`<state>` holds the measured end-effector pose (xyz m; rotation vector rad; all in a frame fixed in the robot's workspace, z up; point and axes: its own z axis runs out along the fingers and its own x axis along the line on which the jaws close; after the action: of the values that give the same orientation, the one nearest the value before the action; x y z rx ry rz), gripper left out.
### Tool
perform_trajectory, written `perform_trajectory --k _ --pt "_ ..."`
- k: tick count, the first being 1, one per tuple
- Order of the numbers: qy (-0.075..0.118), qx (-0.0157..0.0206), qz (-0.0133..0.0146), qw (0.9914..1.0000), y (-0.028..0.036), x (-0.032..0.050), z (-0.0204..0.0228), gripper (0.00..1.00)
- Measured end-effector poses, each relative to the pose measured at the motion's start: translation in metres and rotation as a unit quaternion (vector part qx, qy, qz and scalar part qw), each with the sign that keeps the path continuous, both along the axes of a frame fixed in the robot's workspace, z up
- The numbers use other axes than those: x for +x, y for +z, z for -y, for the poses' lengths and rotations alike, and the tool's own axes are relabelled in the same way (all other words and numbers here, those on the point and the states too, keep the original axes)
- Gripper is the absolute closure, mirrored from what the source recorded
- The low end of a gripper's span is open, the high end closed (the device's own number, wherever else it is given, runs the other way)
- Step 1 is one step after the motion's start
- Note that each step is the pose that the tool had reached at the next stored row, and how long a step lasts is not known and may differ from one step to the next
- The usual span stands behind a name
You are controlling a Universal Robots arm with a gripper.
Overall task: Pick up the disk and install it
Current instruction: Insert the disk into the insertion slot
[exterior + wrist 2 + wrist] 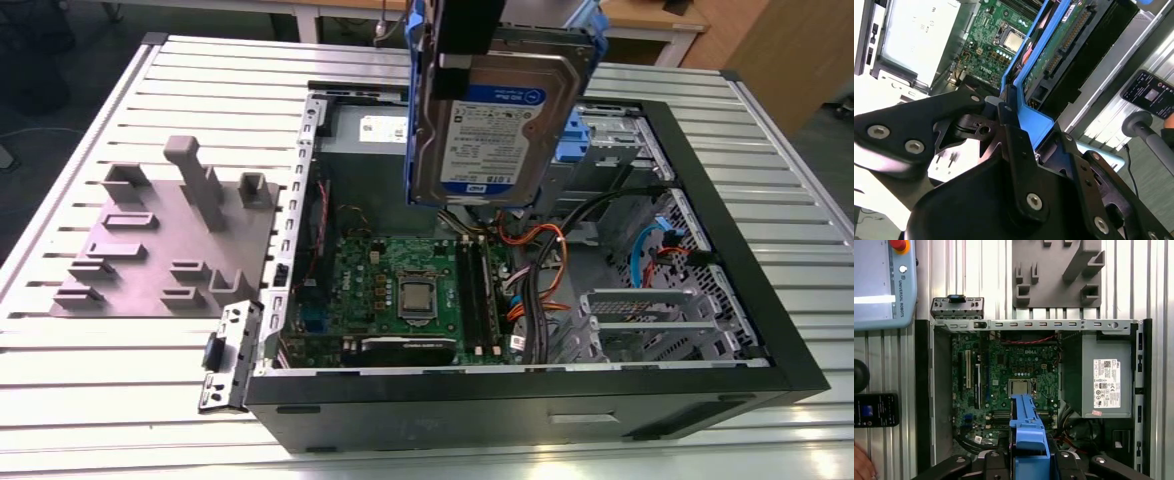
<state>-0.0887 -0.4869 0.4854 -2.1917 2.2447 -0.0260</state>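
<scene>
Disk hangs in the upper centre of the exterior view, upright with its long axis vertical and its white-and-blue label facing the camera. The gripper reaches straight down from the top edge of the frame and is clamped on the disk's upper end by the blue rails. Below the disk lies the open computer case on the slatted table. A grey fixture plate sits on the exterior view's left.

In the second wrist view the black fingers are pressed together on the blue rail. The disk's green circuit-board side and its connector edge run away from the camera toward the motherboard.

In the first wrist view the camera looks straight down the disk, which appears edge-on as a blue strip over the motherboard. It is near the processor socket and beside the grey metal box with its white sticker. Outside the case are a teach pendant, a phone and part of a person's hand.
</scene>
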Motion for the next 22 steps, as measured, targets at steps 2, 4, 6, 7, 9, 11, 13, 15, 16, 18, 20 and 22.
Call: perform_trajectory --k 2,4,6,7,9,11,13,15,16,18,20,22 --pt "0.0 0.0 0.0 1.0 -0.0001 0.0 0.0022 0.64" --pt "0.0 -0.0002 0.0 1.0 -0.0001 0.0002 0.004 0.64" --pt "0.0 -0.0002 0.0 1.0 -0.0004 0.0023 0.0045 0.64" --pt "0.0 -0.0003 0.0 1.0 -0.0005 0.0048 0.0046 0.64" --pt "0.0 -0.0003 0.0 1.0 -0.0007 0.0112 0.0048 0.64" --pt "0.0 -0.0002 0.0 1.0 -0.001 0.0151 0.0053 0.64" --pt "0.0 -0.0003 0.0 1.0 -0.0011 0.0158 0.006 0.64" --pt "0.0 -0.0003 0.0 1.0 -0.0014 0.0158 0.0085 0.64" --pt "0.0 -0.0003 0.0 1.0 -0.0015 0.0158 0.0103 0.64" --pt "0.0 -0.0003 0.0 1.0 -0.0018 0.0158 0.0137 0.64" --pt "0.0 -0.0002 0.0 1.0 -0.0021 0.0158 0.0171 0.64" --pt "0.0 -0.0002 0.0 1.0 -0.0023 0.0158 0.0191 0.64"
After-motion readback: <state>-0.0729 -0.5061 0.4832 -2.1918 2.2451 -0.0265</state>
